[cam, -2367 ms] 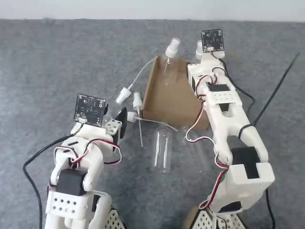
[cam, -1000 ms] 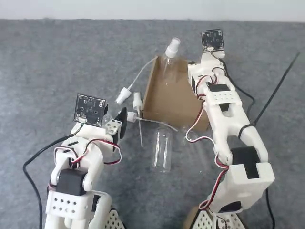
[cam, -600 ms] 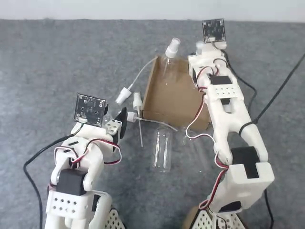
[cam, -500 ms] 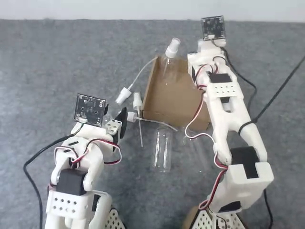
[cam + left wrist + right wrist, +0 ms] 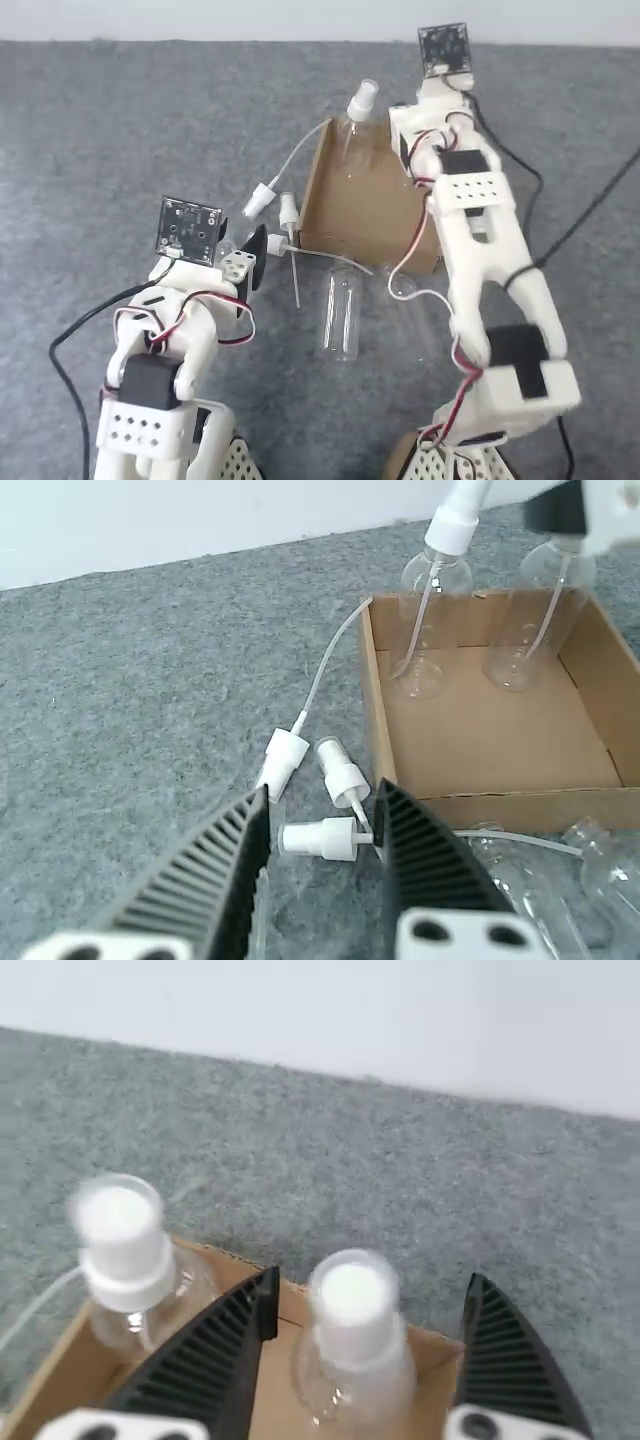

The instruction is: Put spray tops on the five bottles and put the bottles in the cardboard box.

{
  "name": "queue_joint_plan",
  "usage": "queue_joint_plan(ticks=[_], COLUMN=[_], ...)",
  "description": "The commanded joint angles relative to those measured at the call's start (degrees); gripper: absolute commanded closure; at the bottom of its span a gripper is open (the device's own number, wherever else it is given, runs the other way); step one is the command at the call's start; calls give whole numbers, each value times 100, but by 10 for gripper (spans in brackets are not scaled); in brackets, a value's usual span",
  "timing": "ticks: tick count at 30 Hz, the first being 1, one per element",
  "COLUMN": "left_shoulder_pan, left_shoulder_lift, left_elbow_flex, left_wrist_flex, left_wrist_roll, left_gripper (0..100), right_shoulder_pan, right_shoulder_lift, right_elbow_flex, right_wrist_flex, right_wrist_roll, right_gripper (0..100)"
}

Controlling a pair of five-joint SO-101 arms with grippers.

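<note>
Cardboard box (image 5: 362, 212) taken as the landmark.

- Inside the box, against its far wall, two bottles are stood upright, both fitted with spray tops. The capped bottle (image 5: 352, 1305) is straddled by the right gripper (image 5: 372, 1282). The jaws are spread wide, one on each side of the white top, and no contact is seen, so the bottle is judged released. The second capped bottle (image 5: 125, 1235) is just beside it, toward the corner nearer the left arm.
- Outside the box, along its near wall, two bare bottles (image 5: 338, 312) (image 5: 412, 310) are laid on their sides on the grey mat (image 5: 120, 130), necks open.
- Off the box's wall on the left arm's side, three loose tops are scattered. One spray top (image 5: 320, 839) is lying on the mat below and ahead of the left gripper (image 5: 320, 805), which is part shut and not clamped on it. Two further tops (image 5: 287, 755) (image 5: 343, 770) are a little nearer the box.
- Progress is judged at two of five; the fifth bottle cannot be made out with certainty.

Handling, judged: the bottles are clear thin plastic — light, smooth, likely slippery and prone to roll. They are best taken across the mid-body with modest squeeze. The tops are tiny and light, with a long limp dip tube, and are best gripped at the collar, never by the tube.
</note>
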Motion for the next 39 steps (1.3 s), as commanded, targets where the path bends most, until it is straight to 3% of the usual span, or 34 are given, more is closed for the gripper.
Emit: queue_joint_plan(ticks=[1, 5, 11, 16, 19, 26, 32, 39], left_shoulder_pan=[9, 9, 9, 9, -9, -26, 9, 9], left_shoulder_lift=[35, 35, 35, 35, 35, 35, 44, 44], left_elbow_flex=[-13, -13, -13, -13, -13, -13, 57, 66], left_wrist_flex=[-123, -123, -123, -123, -123, -123, -193, -202], left_wrist_roll=[-9, -9, -9, -9, -9, -9, -9, -9], left_gripper=[844, 844, 844, 844, 844, 844, 844, 844], right_shoulder_pan=[66, 75, -268, -936, -1534, -2237, -2149, -1842], right_shoulder_lift=[-1007, -1763, -2519, -2624, -2633, -2958, -3820, -3996], right_elbow_flex=[-527, -642, -633, -624, -360, 1582, 3341, 4404], right_wrist_flex=[681, 1719, 4180, 6246, 6870, 6158, 5182, 4286], right_wrist_roll=[237, 273, 273, 273, 255, -105, -193, -563], right_gripper=[753, 755, 755, 753, 753, 752, 752, 752])
